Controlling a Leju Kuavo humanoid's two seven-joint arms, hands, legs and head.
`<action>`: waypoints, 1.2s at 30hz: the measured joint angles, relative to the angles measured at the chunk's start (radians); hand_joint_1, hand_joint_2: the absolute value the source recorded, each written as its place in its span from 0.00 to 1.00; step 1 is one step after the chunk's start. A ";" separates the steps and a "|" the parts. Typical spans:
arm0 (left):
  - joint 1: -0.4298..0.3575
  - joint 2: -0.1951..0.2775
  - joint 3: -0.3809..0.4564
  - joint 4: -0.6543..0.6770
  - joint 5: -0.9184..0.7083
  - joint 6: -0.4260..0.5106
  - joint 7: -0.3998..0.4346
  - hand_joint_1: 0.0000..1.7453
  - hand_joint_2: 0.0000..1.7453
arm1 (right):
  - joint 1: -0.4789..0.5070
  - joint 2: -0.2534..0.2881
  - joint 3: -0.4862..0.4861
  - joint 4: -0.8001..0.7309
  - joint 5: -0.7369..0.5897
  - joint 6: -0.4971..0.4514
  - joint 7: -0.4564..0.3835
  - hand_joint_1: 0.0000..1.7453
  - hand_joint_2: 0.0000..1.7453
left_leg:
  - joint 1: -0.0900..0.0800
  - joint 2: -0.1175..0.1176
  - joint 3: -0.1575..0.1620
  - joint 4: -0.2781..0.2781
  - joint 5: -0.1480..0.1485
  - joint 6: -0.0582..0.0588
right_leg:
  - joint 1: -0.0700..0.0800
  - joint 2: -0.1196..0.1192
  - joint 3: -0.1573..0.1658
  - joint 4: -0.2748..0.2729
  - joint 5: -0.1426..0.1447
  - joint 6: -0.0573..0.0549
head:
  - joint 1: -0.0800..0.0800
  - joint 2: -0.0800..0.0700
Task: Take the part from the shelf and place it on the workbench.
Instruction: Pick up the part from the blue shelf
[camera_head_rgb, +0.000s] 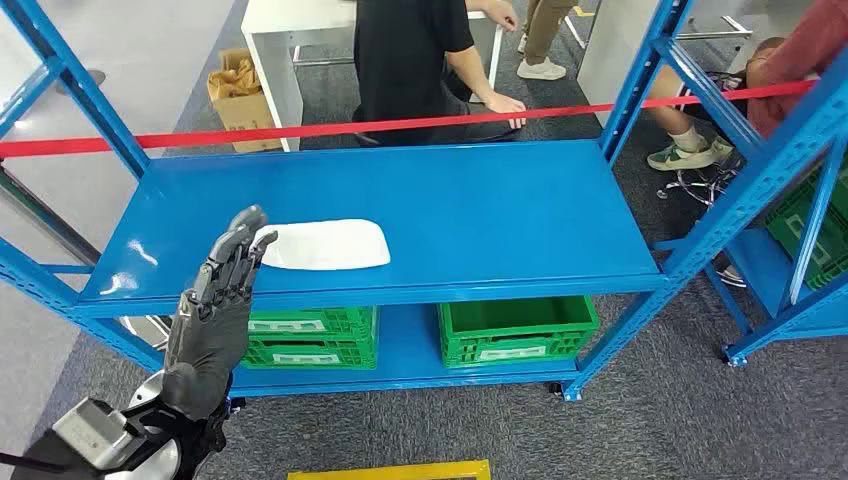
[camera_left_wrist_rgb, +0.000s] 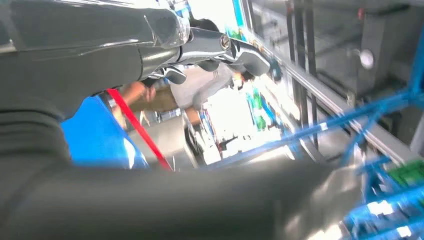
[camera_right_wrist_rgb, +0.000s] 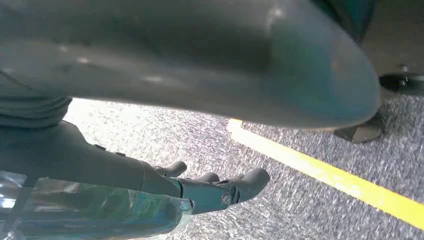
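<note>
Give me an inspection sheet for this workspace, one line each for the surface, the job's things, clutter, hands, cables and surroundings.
Surface: blue shelf, upper level bare around the part.
Job's things: white part lies flat on the upper level, near its front left.
Clutter: three green crates on the lower level.
Hands: left hand raised at the shelf's front edge, fingers extended by the part, holding nothing; right hand hangs over the carpet, empty.
Cables: thin black cable at the left wrist.
Surroundings: red tape across the back, people beyond it, cardboard box, yellow floor line.

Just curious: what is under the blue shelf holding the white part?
Three green crates sit on the lower shelf. The upper blue shelf hides the insides of the left two, but the right one looks empty.
</note>
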 joint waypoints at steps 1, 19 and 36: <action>0.002 -0.001 0.002 0.001 -0.009 0.009 0.002 0.00 1.00 | -0.001 0.000 -0.001 0.000 -0.002 -0.001 -0.003 0.00 0.00 | 0.002 -0.001 0.003 -0.005 0.001 0.003 | 0.000 -0.001 0.005 -0.004 -0.002 0.003 | 0.000 0.000; 0.055 -0.014 0.050 0.119 -0.446 0.160 0.109 0.00 1.00 | 0.008 -0.004 -0.035 0.002 -0.012 -0.015 -0.020 0.00 0.00 | -0.010 -0.012 0.099 -0.009 -0.112 0.000 | 0.015 -0.005 -0.093 -0.008 0.088 -0.040 | -0.001 0.000; -0.137 0.030 -0.006 0.555 -0.813 0.295 0.232 0.00 1.00 | 0.006 -0.009 -0.050 0.002 0.029 -0.019 -0.062 0.00 0.00 | 0.010 -0.016 0.004 -0.033 0.019 -0.007 | 0.004 0.000 -0.019 -0.029 0.038 -0.021 | 0.000 0.000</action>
